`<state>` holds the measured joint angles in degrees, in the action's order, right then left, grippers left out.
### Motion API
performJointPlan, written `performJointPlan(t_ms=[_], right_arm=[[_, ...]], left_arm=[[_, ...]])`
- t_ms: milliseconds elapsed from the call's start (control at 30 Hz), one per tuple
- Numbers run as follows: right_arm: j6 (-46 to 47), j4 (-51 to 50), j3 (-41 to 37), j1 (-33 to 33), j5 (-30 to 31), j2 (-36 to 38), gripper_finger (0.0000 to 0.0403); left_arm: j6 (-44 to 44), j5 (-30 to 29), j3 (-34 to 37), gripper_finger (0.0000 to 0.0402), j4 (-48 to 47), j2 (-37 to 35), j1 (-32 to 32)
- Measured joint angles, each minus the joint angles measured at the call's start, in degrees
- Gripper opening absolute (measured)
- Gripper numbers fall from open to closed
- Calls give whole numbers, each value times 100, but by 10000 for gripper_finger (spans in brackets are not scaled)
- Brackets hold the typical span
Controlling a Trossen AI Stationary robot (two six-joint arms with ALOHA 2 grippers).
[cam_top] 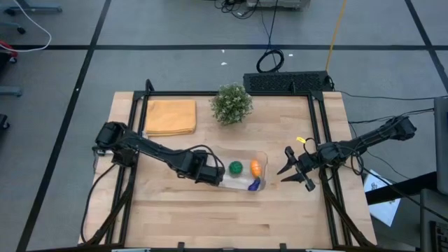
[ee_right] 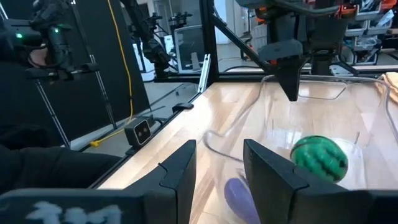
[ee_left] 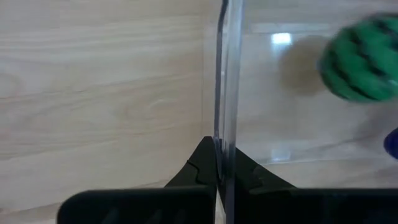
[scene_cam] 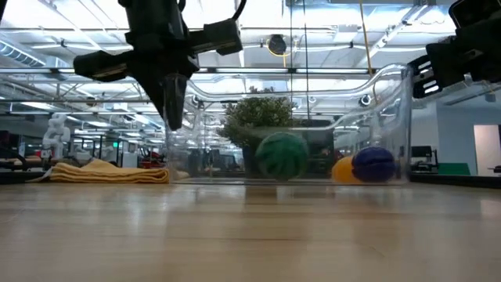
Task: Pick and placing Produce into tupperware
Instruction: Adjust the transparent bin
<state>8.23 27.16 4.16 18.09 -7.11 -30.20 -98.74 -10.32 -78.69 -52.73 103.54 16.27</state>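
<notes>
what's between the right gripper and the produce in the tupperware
Only the tupperware's own clear wall. The green striped ball, orange piece and purple piece already lie inside it. The right gripper is open just outside that wall; the left gripper clamps the opposite wall.

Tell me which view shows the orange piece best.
The high view: the orange piece lies unobstructed inside the tupperware. In the low view the purple piece half hides it; neither wrist view shows it.
</notes>
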Motion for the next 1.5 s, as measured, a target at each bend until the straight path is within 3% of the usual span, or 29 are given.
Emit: performJointPlan(t_ms=[1500], right_arm=[[114,-83,0,0,2,-24,125]], left_arm=[[-537,102,277,0,599,97,114]])
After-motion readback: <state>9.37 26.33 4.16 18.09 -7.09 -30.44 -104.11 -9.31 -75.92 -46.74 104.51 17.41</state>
